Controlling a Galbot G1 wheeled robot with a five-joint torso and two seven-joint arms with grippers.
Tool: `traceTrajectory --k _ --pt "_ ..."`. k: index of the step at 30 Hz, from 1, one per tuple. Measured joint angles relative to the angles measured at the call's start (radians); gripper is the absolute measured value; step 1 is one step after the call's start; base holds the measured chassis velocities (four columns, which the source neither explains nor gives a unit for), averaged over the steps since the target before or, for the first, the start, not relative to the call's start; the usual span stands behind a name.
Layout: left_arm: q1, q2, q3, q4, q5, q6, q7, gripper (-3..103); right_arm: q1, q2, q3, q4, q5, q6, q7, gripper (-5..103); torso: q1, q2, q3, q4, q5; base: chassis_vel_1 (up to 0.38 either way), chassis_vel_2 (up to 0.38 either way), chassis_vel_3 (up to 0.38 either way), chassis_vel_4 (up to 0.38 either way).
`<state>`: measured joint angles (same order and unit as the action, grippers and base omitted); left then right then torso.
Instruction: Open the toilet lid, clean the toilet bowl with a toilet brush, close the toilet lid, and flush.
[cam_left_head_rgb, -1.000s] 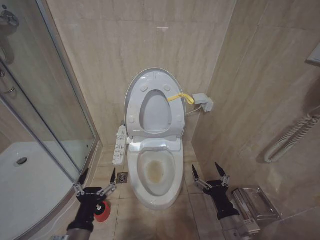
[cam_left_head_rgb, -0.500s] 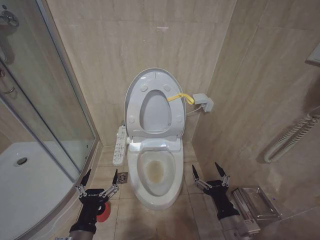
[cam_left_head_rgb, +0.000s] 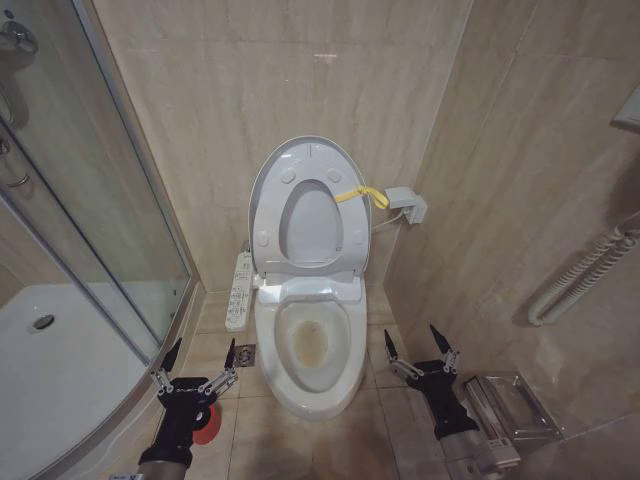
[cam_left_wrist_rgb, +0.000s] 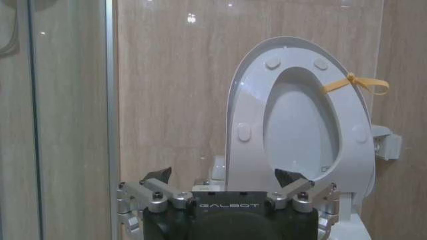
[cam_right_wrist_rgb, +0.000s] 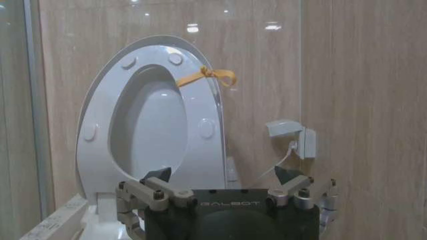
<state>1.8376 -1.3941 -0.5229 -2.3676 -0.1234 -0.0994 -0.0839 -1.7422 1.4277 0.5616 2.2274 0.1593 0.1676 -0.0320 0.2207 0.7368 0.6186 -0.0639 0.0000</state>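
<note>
Lid (cam_left_head_rgb: 266, 200) raised upright against wall, seat up with it, bumpers showing. Bowl (cam_left_head_rgb: 312, 345) open, white, brownish stain inside. Brush's red holder (cam_left_head_rgb: 207, 423) on floor left of bowl, partly hidden.

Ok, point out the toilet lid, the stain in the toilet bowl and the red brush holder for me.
toilet lid (cam_left_head_rgb: 300, 152), head view: upper rim of the raised cover.
toilet bowl (cam_left_head_rgb: 312, 343), head view: brownish stain inside the basin.
red brush holder (cam_left_head_rgb: 208, 424), head view: visible red edge behind the left arm.
</note>
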Motion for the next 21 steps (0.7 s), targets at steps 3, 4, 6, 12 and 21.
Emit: traceTrajectory --k 3,4,6,12,21 --pt "0.0 0.0 0.0 0.0 0.0 0.0 0.0 100 0.0 0.0 0.0 0.0 0.0 0.0 0.0 100 0.0 0.0 0.0 0.0 0.0 0.0 0.0 0.0 0.0" --pt "0.0 0.0 0.0 0.0 0.0 0.0 0.0 100 0.0 0.0 0.0 0.0 0.0 0.0 0.0 100 0.0 0.0 0.0 0.0 0.0 0.0 0.0 0.0 0.0" --pt "0.0 0.0 0.0 0.0 0.0 0.0 0.0 100 0.0 0.0 0.0 0.0 0.0 0.0 0.0 100 0.0 0.0 0.0 0.0 0.0 0.0 0.0 0.0 0.0" --pt "0.0 0.0 0.0 0.0 -0.001 0.001 0.0 100 0.0 0.0 0.0 0.0 0.0 0.0 0.0 100 0.0 0.0 0.0 0.0 0.0 0.0 0.0 0.0 0.0" --pt "0.0 0.0 0.0 0.0 -0.001 0.001 0.0 100 0.0 0.0 0.0 0.0 0.0 0.0 0.0 100 0.0 0.0 0.0 0.0 0.0 0.0 0.0 0.0 0.0"
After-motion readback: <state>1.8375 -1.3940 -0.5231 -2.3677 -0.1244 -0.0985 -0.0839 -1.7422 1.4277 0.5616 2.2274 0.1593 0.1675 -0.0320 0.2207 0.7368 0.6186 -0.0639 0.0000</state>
